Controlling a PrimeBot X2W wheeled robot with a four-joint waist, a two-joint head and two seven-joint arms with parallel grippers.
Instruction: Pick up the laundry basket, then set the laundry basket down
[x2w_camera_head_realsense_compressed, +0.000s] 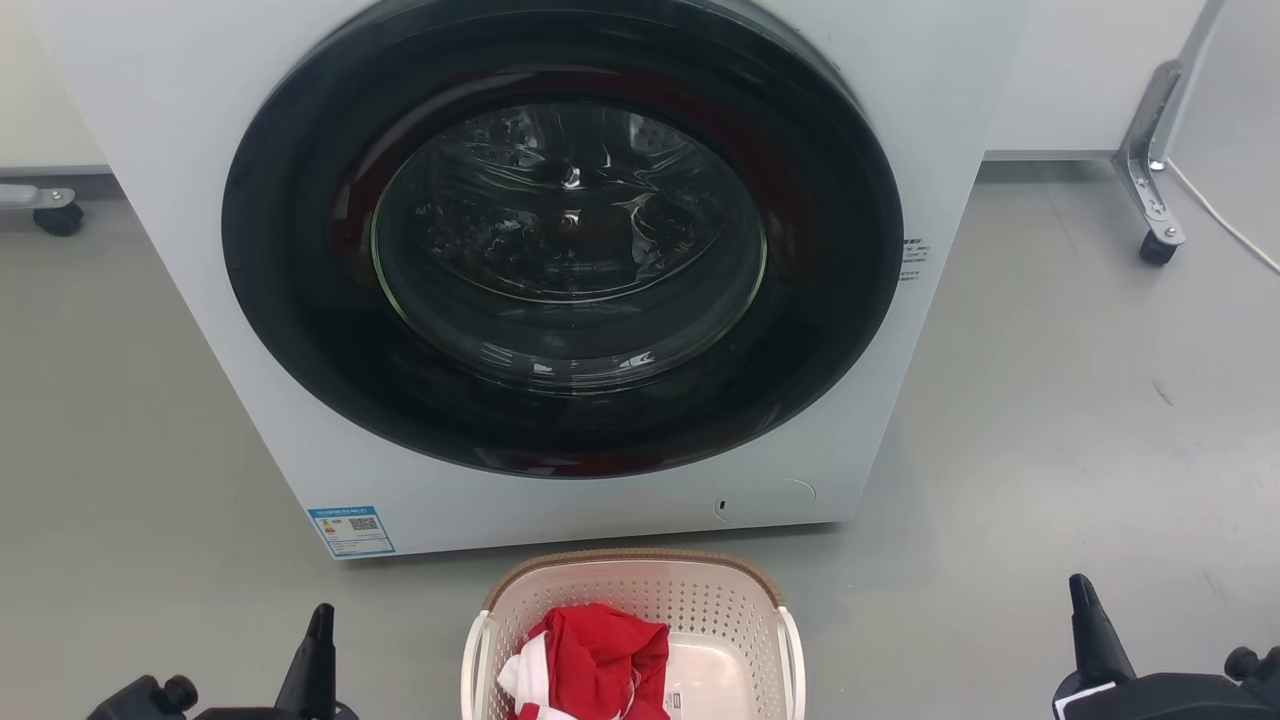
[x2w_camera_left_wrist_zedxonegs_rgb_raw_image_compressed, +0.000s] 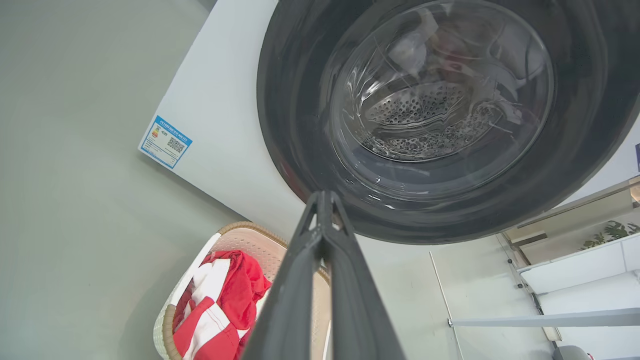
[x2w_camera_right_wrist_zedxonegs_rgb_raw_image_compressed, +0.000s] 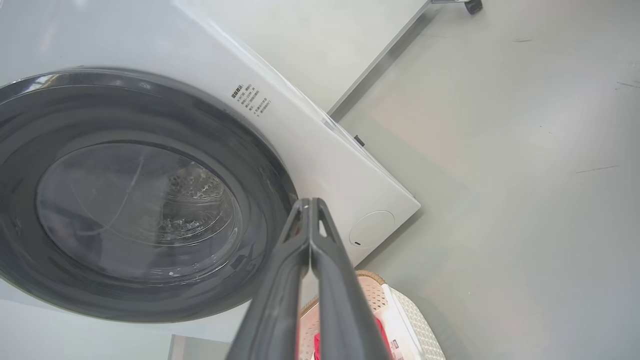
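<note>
Two tools noted: left tool (x2w_camera_left_wrist_zedxonegs_rgb_raw_image_compressed: 324, 200) and right tool (x2w_camera_right_wrist_zedxonegs_rgb_raw_image_compressed: 311, 202), each with fingers pressed together, nothing gripped. One laundry basket (x2w_camera_head_realsense_compressed: 700, 600) is set on the floor (x2w_camera_head_realsense_compressed: 1050, 400) between them, untouched, with one red-and-white garment (x2w_camera_head_realsense_compressed: 600, 650) inside. One washer (x2w_camera_head_realsense_compressed: 200, 350) is seen beyond both.

Ahead of the left pincer (x2w_camera_left_wrist_zedxonegs_rgb_raw_image_compressed: 324, 197) and the right pincer (x2w_camera_right_wrist_zedxonegs_rgb_raw_image_compressed: 310, 202), a big white washer (x2w_camera_head_realsense_compressed: 560, 510) with a round dark glass door (x2w_camera_head_realsense_compressed: 568, 230). Grey floor (x2w_camera_head_realsense_compressed: 1050, 400) all around, a few small marks. Pale wall (x2w_camera_head_realsense_compressed: 1080, 70) behind. Small black wheel (x2w_camera_head_realsense_compressed: 1157, 250) far off beyond the right pincer.
</note>
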